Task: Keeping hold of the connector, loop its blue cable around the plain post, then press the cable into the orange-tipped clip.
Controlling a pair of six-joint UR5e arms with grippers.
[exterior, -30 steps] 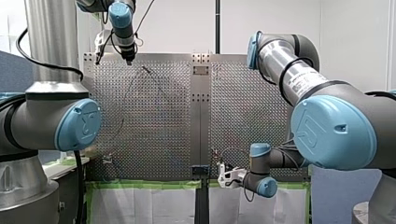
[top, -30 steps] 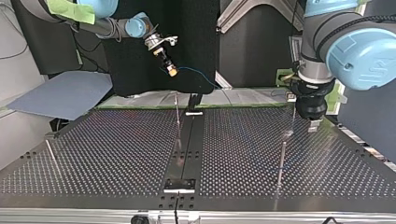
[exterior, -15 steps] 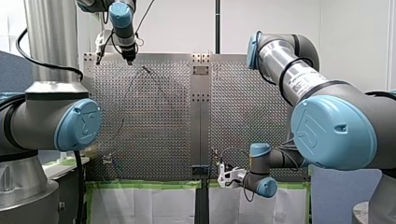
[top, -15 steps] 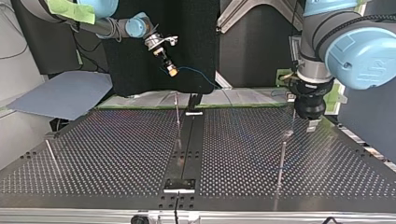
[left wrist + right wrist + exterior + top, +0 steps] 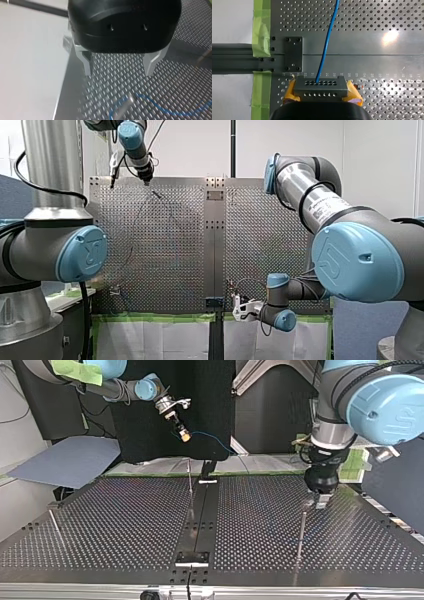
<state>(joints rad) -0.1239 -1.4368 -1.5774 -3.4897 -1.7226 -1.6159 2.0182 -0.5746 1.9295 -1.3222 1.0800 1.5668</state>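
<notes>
Right wrist view: grey, hole-dotted connector [image 5: 320, 86] pinched in right gripper [image 5: 321, 91], yellow pads [image 5: 289, 90]; blue cable [image 5: 327, 42] leaves its upper row. Left gripper [image 5: 120, 66]: jaws spread.

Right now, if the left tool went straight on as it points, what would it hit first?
Probably the perforated table, bare between my left tool's open fingers; the blue cable and a post lie just ahead. Depth is unclear.

White wall [image 5: 200, 150] stands behind the far edge of the perforated table [image 5: 165, 250]. Green tape [image 5: 155, 317] lines the near edge, above white sheeting [image 5: 160, 340]. Top view: black backdrop [image 5: 210, 405] beyond the table; grey-blue board [image 5: 65, 462] off its left corner.
</notes>
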